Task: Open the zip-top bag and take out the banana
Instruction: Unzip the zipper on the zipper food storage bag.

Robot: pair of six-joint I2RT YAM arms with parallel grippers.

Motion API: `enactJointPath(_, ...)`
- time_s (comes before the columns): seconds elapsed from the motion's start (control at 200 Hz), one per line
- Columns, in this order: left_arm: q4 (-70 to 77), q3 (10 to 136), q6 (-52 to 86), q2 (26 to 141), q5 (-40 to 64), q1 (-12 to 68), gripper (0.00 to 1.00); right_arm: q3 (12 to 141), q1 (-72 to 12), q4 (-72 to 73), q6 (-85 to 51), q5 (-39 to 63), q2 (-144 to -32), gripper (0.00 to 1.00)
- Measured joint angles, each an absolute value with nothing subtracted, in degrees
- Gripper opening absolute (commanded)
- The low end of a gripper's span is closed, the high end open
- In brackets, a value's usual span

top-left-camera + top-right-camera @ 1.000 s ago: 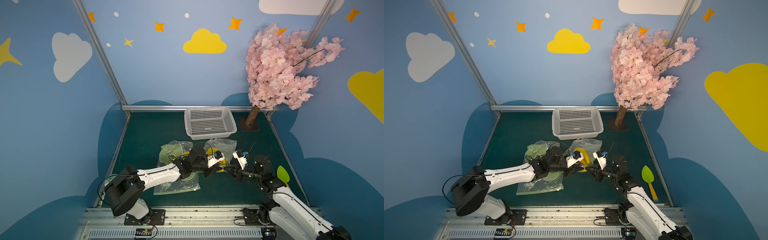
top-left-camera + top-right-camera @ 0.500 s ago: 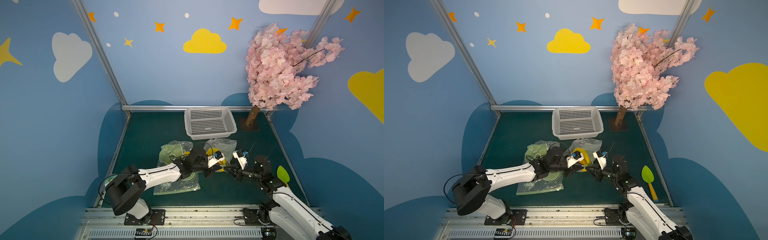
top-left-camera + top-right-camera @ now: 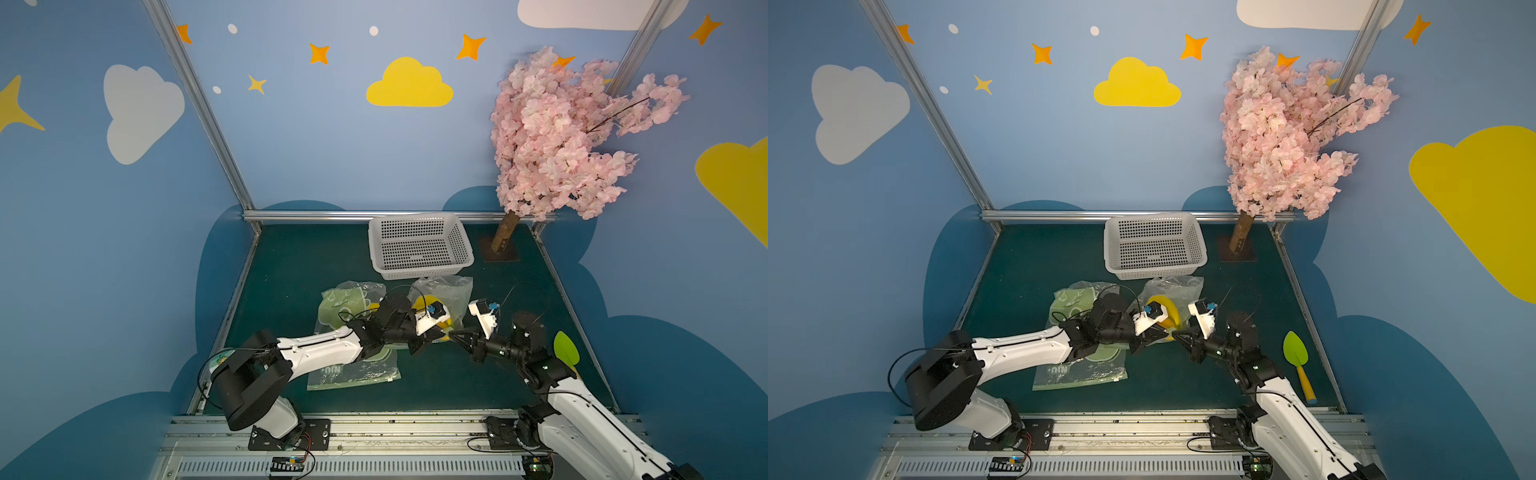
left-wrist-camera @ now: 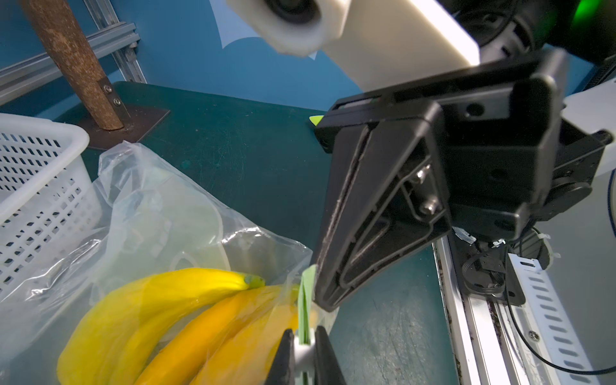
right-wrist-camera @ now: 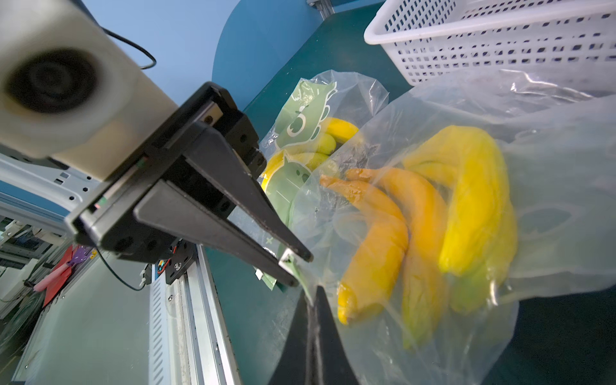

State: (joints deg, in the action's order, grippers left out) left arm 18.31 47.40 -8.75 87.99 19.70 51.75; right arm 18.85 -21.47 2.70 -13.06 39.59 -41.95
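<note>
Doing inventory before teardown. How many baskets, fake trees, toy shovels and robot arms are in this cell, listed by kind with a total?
Baskets: 1
Fake trees: 1
Toy shovels: 1
Robot arms: 2
Total: 5

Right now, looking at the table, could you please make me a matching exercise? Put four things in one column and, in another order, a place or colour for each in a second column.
Things:
1. basket
2. bananas
3. toy shovel
4. tree

Descriptions:
A. green blade, orange handle
B. pink, standing at a far corner of the table
C. yellow, inside the zip-top bag
D. white, with perforated walls

Pairs: 1-D, 2-C, 3-A, 4-B.
</note>
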Motion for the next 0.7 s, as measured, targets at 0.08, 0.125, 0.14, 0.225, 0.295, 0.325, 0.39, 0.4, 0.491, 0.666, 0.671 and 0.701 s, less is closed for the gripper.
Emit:
enactJointPath(0.08, 18.35, 47.33, -8.75, 88.01, 19.70, 51.75, 0.14, 18.85, -21.47, 2.72, -13.32, 38.89, -40.64, 0.00)
enactJointPath(0.125, 18.35, 47.24, -8.73, 88.09, 19.66, 51.75, 0.14, 18.85, -21.47, 2.79, -13.52, 38.61, -40.21, 0.00)
enactJointPath(0.14, 18.35, 47.20, -8.73, 88.14, 19.62, 51.75, 0.14, 18.85, -21.47, 2.81, -13.52, 38.59, -40.14, 0.00)
enactJointPath(0.225, 18.31, 46.89, -8.73, 88.44, 19.49, 51.75, 0.15, 18.85, -21.47, 3.01, -13.93, 38.57, -40.12, 0.00)
enactJointPath(0.295, 18.26, 46.52, -8.71, 88.62, 19.44, 51.75, 0.15, 18.83, -21.47, 3.14, -14.17, 38.52, -40.14, 0.00)
enactJointPath(0.325, 18.24, 46.39, -8.73, 88.62, 19.42, 51.75, 0.15, 18.83, -21.47, 3.16, -14.24, 38.48, -40.14, 0.00)
enactJointPath(0.39, 18.22, 46.26, -8.73, 88.62, 19.25, 51.75, 0.15, 18.83, -21.47, 3.14, -14.31, 38.30, -40.07, 0.00)
enactJointPath(0.4, 18.22, 46.26, -8.73, 88.62, 19.22, 51.75, 0.15, 18.83, -21.47, 3.16, -14.31, 38.26, -40.07, 0.00)
enactJointPath(0.491, 18.33, 45.76, -8.73, 88.60, 18.70, 51.75, 0.20, 18.83, -21.47, 3.16, -14.31, 38.11, -40.01, 0.00)
enactJointPath(0.666, 18.50, 44.60, -8.54, 88.14, 17.47, 51.75, 0.28, 18.83, -21.47, 3.16, -14.31, 38.09, -40.86, 0.00)
enactJointPath(0.671, 18.50, 44.58, -8.56, 88.07, 17.41, 51.75, 0.29, 18.83, -21.47, 3.16, -14.31, 38.09, -40.91, 0.00)
enactJointPath(0.701, 18.52, 44.51, -8.56, 87.74, 17.04, 51.75, 0.33, 18.83, -21.47, 3.16, -14.31, 38.09, -41.06, 0.00)
